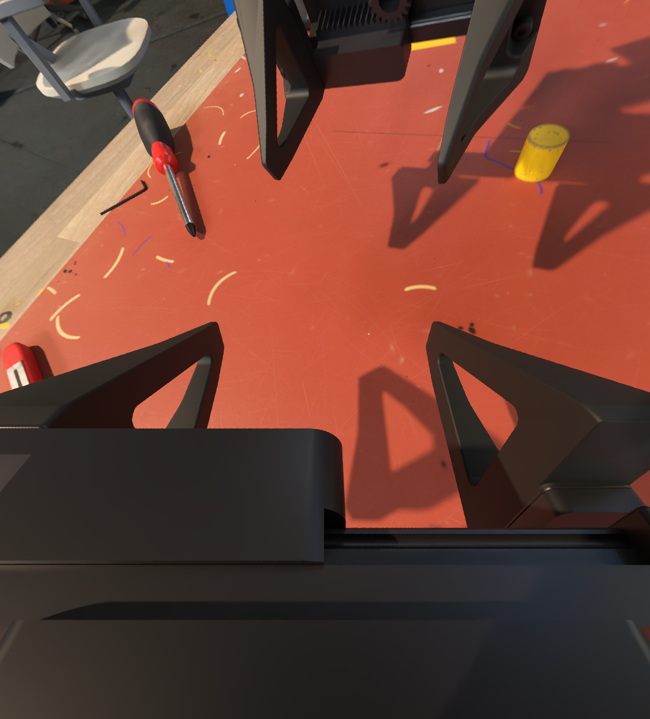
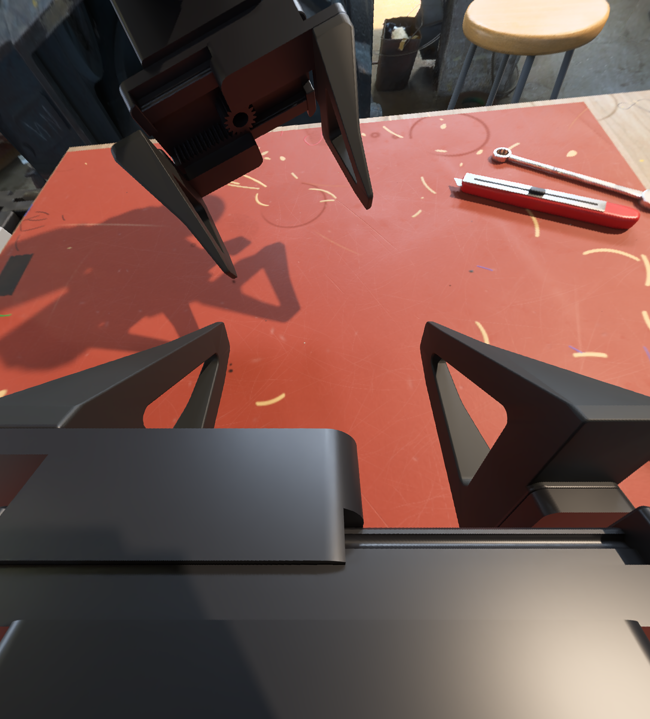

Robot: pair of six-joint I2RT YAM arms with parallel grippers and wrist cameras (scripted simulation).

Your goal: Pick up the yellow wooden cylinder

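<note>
The yellow wooden cylinder [image 1: 540,153] stands on the red mat [image 1: 315,253] at the upper right of the left wrist view. My left gripper [image 1: 323,330] is open and empty above the mat, well short and left of the cylinder. My right gripper [image 1: 358,179] shows across from it, open and empty, its nearer finger just left of the cylinder. In the right wrist view my right gripper [image 2: 323,330] is open over bare mat, and the left gripper [image 2: 302,241] hangs open opposite. The cylinder does not show in the right wrist view.
A red and black screwdriver [image 1: 166,163] and a black hex key [image 1: 125,200] lie near the mat's left edge. A red utility knife [image 2: 545,200] and a spanner [image 2: 580,179] lie at the far right. Stools [image 2: 533,27] stand beyond the table.
</note>
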